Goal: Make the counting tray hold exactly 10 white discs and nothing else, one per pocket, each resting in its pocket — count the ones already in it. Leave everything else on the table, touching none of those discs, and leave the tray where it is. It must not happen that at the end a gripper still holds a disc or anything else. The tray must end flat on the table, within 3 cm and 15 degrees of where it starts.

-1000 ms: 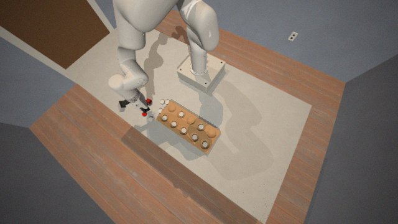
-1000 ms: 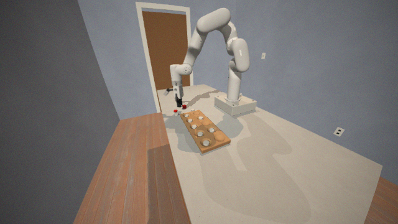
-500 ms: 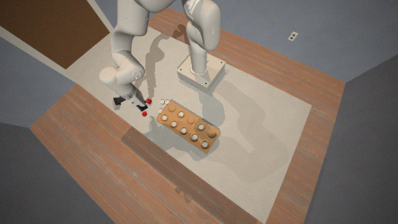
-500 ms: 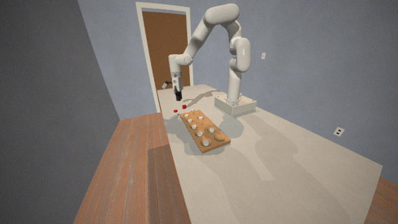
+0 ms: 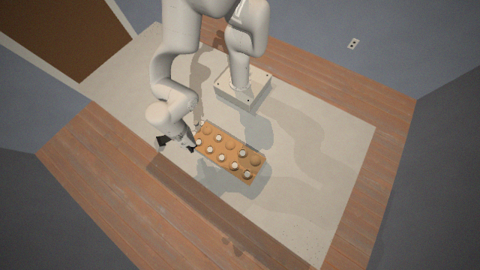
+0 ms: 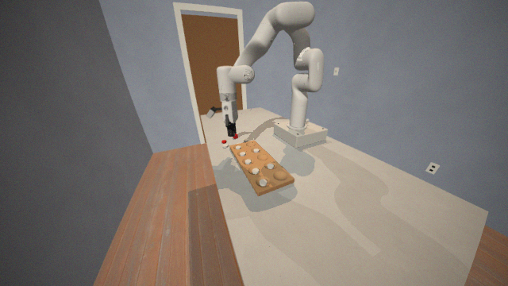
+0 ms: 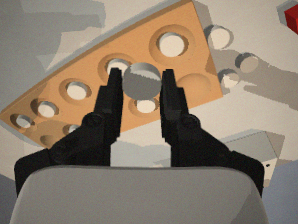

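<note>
Transport step: gripper [image 7: 141,90] fingers clamp a white disc [image 7: 144,80] above the counting tray [image 7: 80,70]. Next move probably needs alignment over an empty pocket [image 5: 229,145], then lowering.

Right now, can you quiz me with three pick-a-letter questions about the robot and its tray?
1. Where are the small red pieces?
A in pockets
B on the table beside the brown wooden tray
C on the floorboards
2. How many tray pockets are empty?
A one
B three
C six
3. The black end effector is:
A wide open
B shut on nothing
C shut on a small white disc

Answers: 1 B, they lie off the tray's end; 2 B, seven pockets hold discs; 3 C, its fingers clamp the disc's sides.
</note>
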`<control>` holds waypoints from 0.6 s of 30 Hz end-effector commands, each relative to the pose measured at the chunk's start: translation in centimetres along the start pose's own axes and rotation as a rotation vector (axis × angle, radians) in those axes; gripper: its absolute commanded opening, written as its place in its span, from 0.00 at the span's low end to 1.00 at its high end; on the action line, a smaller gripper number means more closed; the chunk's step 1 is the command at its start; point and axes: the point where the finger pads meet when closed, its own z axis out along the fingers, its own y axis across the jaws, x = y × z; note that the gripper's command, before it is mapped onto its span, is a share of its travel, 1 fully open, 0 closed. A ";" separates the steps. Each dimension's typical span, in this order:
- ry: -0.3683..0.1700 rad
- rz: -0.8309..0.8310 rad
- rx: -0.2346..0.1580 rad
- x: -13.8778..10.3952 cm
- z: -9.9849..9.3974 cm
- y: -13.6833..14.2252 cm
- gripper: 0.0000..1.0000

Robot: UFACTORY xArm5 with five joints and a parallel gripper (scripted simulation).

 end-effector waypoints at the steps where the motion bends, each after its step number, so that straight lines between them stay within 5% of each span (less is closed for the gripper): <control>1: 0.004 0.003 0.002 -2.1 -0.3 -3.6 0.00; 9: 0.005 0.003 0.003 -5.8 -0.5 -7.7 0.00; 18: 0.006 0.003 0.005 -13.0 -0.9 -13.5 0.00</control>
